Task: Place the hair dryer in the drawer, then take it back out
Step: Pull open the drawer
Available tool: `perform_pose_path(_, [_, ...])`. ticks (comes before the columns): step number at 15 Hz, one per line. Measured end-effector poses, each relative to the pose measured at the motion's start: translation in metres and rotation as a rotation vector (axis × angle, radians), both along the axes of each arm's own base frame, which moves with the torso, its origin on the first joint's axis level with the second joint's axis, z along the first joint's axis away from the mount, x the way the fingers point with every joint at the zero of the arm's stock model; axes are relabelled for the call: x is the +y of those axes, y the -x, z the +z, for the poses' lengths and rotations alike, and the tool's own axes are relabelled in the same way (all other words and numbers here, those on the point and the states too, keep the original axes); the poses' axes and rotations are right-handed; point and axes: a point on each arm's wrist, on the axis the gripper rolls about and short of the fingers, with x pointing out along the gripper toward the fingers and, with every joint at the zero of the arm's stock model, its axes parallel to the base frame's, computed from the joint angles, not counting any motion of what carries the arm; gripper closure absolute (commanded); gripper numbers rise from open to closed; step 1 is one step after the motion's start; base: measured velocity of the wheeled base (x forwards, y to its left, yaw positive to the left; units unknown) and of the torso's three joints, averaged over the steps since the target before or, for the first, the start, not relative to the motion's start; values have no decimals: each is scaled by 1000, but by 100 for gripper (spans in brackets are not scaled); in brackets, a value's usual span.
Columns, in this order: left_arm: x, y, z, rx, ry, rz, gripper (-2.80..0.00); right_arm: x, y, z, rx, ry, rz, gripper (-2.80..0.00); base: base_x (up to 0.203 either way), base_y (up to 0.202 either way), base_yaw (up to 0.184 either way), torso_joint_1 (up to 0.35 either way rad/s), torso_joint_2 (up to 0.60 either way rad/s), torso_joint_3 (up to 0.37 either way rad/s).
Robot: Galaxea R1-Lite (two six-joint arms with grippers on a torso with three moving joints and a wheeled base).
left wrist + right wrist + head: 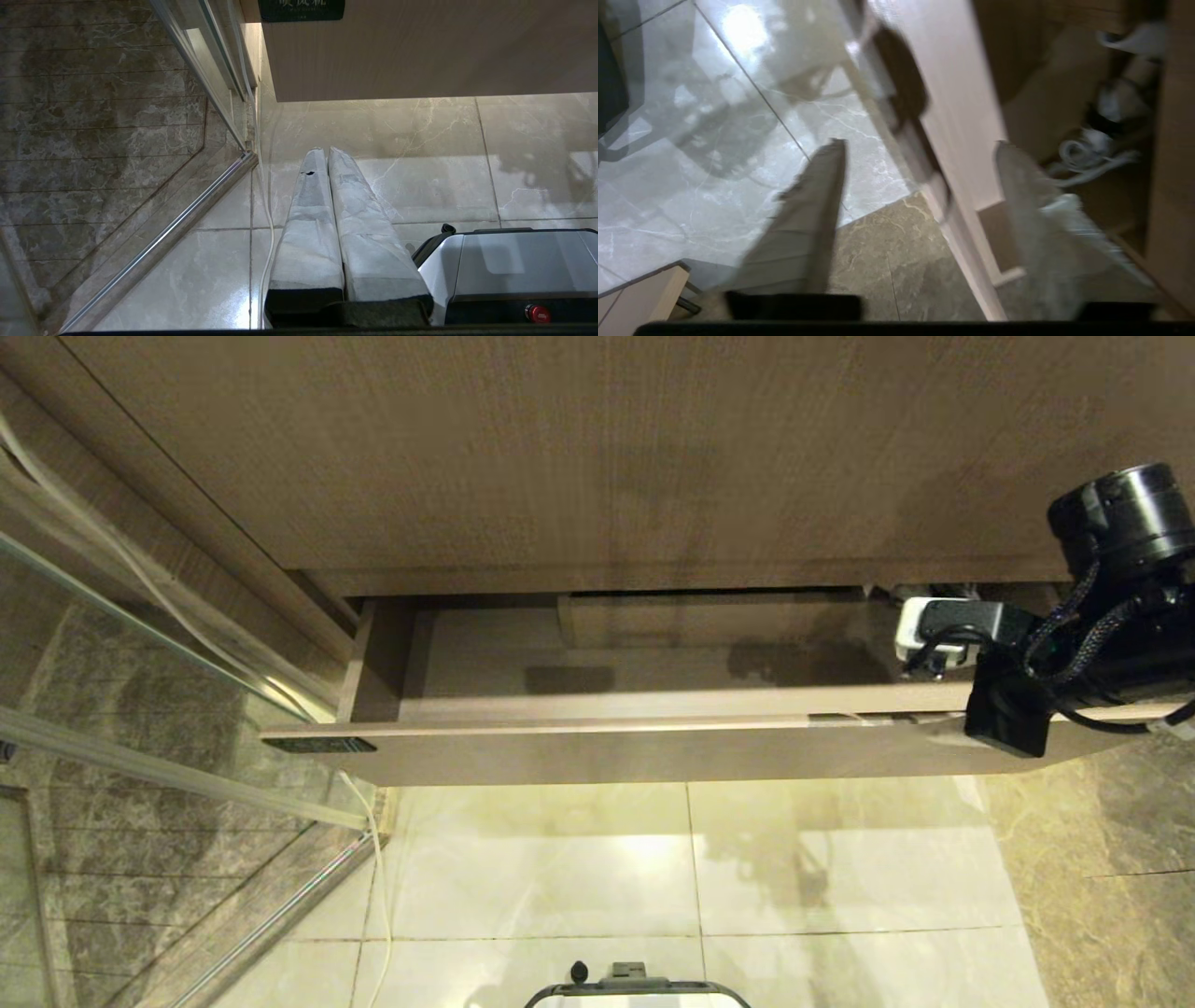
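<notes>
On the left, past the glass panel, the left gripper hangs parked low over the floor tiles, its two padded fingers pressed together and holding nothing; it seems kept there so that the other arm has the cabinet to itself.

The one drawer stands pulled out under the tall wood panel. Its left and middle hold nothing that can be seen, and the boxed cutout sits at the back centre. Open like this, it gives room to reach in from above and from the near side.

At the right end is the right gripper, reaching in over the drawer's front edge. The right wrist view shows its two fingers well apart, one on the near side of the drawer front over the floor and the other inside the drawer, so the drawer front stands between them.

The one dryer lies inside at the far right of the drawer, its coiled cord beside it, just ahead of the inner finger. It looks as if the first half of the task is done and the lift out is not yet begun.
</notes>
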Motion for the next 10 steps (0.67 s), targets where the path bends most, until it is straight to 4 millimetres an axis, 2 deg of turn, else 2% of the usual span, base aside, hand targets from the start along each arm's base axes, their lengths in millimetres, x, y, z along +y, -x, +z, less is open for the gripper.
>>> perform_pose_path(5, [0,0,0,0,0,0,0,-10,27,6,-19,-28,-48,0,0,0,0,0,0,0])
perform_pose_path(7, [0,0,0,0,0,-1,0,-16,27,0,0,-36,-82,0,0,0,0,0,0,0])
perform_pose_path(10, [0,0,0,0,0,0,0,-30,12,-11,37,-40,-156,0,0,0,0,0,0,0])
